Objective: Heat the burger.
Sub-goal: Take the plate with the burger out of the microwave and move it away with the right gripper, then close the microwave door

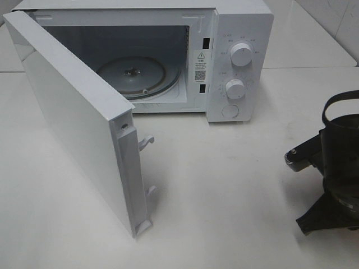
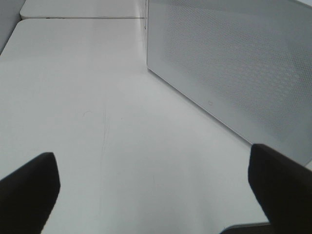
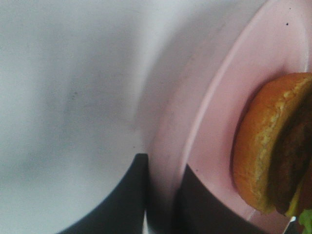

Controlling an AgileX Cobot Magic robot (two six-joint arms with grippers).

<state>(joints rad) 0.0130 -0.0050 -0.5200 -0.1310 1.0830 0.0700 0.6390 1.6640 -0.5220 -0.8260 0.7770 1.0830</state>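
The burger (image 3: 273,146), with an orange-brown bun and a dark patty, lies on its side on a pink plate (image 3: 253,58) in the right wrist view only. My right gripper (image 3: 163,165) is shut on the plate's rim, one finger (image 3: 122,195) under the outer edge and one on the inside. In the high view only the right arm (image 1: 336,168) and a bit of the plate show at the right edge; the burger is out of that view. My left gripper (image 2: 151,153) is open and empty above the table, near the microwave door (image 2: 234,73).
The white microwave (image 1: 241,33) stands at the back with its door (image 1: 73,112) swung wide open toward the front left. Its glass turntable (image 1: 137,75) is bare. The white table (image 1: 224,196) spreads in front of it.
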